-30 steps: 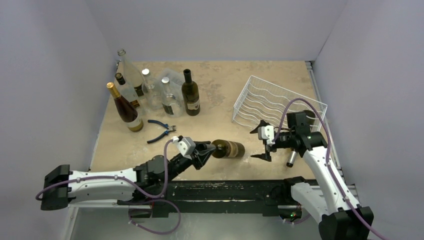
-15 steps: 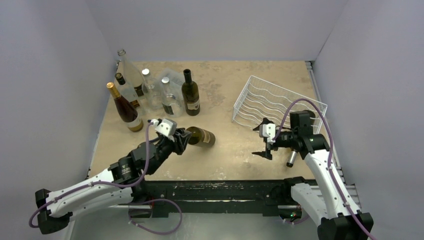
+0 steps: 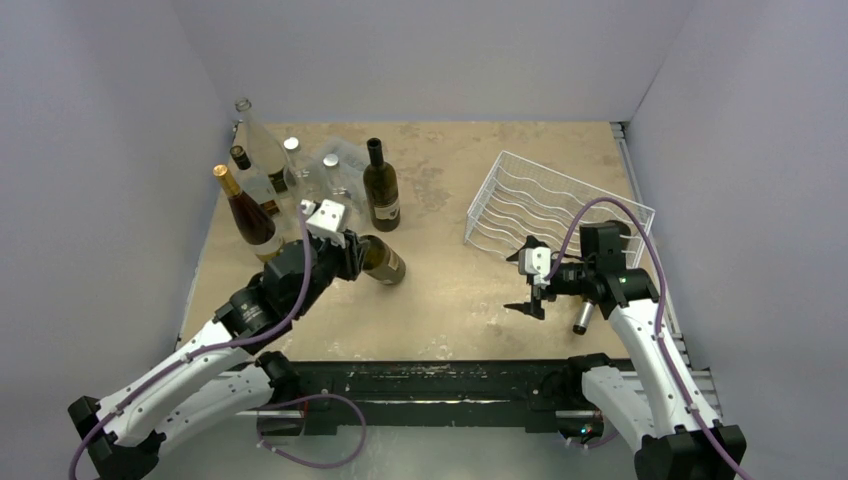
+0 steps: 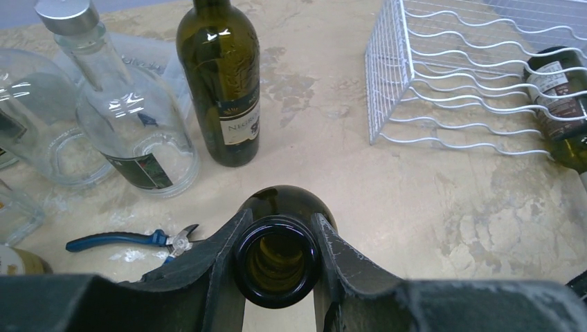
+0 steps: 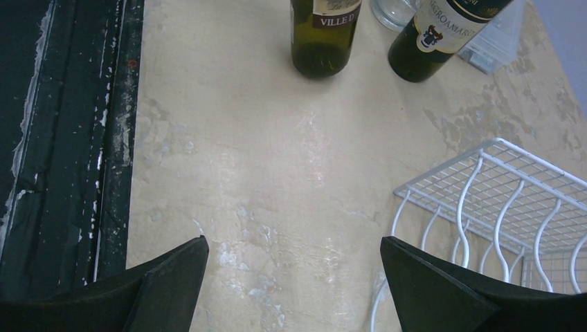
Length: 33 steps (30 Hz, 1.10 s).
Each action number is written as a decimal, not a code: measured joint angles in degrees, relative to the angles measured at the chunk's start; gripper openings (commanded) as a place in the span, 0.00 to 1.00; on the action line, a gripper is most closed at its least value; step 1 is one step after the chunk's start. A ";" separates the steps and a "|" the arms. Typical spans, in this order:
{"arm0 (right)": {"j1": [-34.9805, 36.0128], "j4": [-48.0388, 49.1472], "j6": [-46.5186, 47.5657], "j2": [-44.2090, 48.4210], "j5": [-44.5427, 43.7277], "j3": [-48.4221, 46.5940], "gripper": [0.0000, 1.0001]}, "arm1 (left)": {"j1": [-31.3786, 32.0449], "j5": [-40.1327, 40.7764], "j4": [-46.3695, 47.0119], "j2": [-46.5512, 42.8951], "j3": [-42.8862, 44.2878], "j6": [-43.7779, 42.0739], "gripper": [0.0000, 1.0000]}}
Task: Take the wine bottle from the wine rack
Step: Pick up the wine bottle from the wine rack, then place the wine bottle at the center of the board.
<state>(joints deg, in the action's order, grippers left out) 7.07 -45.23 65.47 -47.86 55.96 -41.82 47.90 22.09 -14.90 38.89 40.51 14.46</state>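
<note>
- Top: left gripper (image 3: 357,256) clamped on the wine bottle (image 3: 385,262) neck, well apart from the wine rack (image 3: 555,200). Removal looks done, set-down is left.
- Left wrist: fingers (image 4: 220,259) pinch the bottle mouth between them. 1 second bottle (image 4: 557,97) sits far beyond, behind the rack wires.
- Right wrist: right gripper (image 5: 294,242) fingers wide apart, nothing between.

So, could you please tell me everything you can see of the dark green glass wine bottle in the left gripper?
The dark olive-green glass wine bottle is uncorked, its round mouth open. It carries a pale label with a dark band. The left gripper is shut on its neck, clamping it from both sides. It is tilted, neck up, base pointing away from the arm, well left of the white wire rack and close to an upright dark bottle. Whether it touches the table is unclear.
</note>
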 measured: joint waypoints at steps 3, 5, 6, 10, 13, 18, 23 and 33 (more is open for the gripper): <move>0.00 0.07 -0.02 0.00 -0.07 0.07 0.99 | -3.58 -2.49 -1.62 3.23 2.93 0.00 0.00; 0.00 0.11 -0.04 0.00 -0.11 0.07 0.99 | -5.84 -4.24 -2.67 5.70 5.03 0.00 0.00; 0.00 0.11 -0.04 0.00 -0.17 0.09 0.99 | -6.93 -5.11 -3.15 6.99 6.08 0.00 0.00; 0.00 0.22 -0.07 0.00 -0.70 0.09 0.99 | -11.04 -8.33 -4.79 12.31 10.38 -0.02 0.00; 0.00 0.24 -0.07 0.00 -0.98 0.11 0.99 | -13.55 -10.08 -6.58 16.06 13.81 0.00 0.00; 0.00 0.26 -0.07 0.00 -1.03 0.13 0.99 | -15.67 -11.45 -7.23 20.26 17.00 -0.04 0.00; 0.00 0.26 -0.04 -0.02 -1.03 0.13 0.99 | -17.16 -12.41 -7.45 23.45 19.45 -0.04 0.14; 0.00 0.26 -0.07 -0.11 -1.05 0.17 0.99 | -18.27 -13.35 -8.46 26.99 22.95 -0.02 0.47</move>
<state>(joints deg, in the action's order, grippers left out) 7.07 -44.97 65.41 -47.97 54.92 -41.65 29.63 8.73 -23.35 65.89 63.46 14.44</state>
